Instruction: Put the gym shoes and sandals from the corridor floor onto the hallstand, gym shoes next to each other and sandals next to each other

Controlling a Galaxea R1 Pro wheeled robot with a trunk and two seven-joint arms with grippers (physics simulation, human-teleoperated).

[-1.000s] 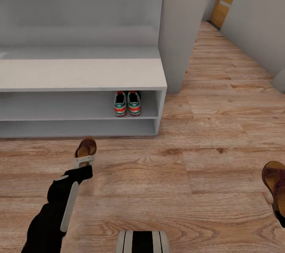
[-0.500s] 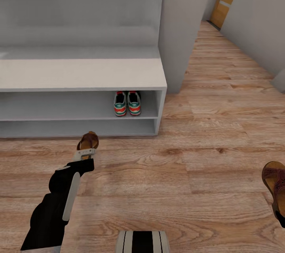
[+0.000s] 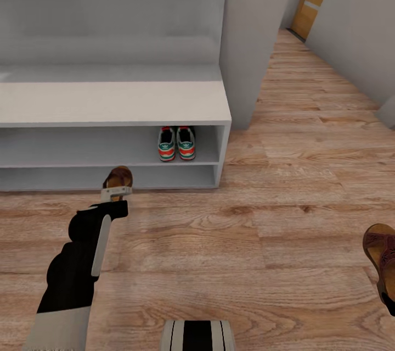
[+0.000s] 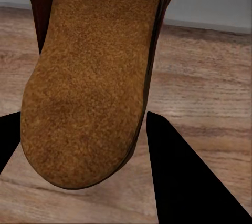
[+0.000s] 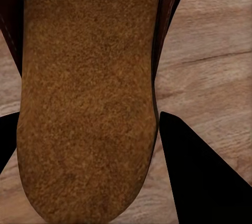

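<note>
While the left claw [image 3: 116, 193] holds one sandal [image 3: 118, 178] clamped by its heel end, the hallstand [image 3: 137, 102] lies straight ahead of it, lower shelf mouth just beyond the toe. Sandal's long axis runs from claw toward rack, roughly square to the shelf front. Left wrist view: tan footbed [image 4: 89, 77] between the two dark fingers [image 4: 184, 182], floor planks and grey rack edge behind. Left arm is the nearer one to the rack. Gym shoes [image 3: 177, 144] already sit together on the upper open shelf, heels outward, near its right end. Second sandal [image 3: 381, 252] at the head view's right edge, above the corridor floor [image 3: 274, 230]; right wrist view shows the right claw [image 5: 89, 145] clamped on its footbed. Judgement: short forward reach to shelve.
</note>
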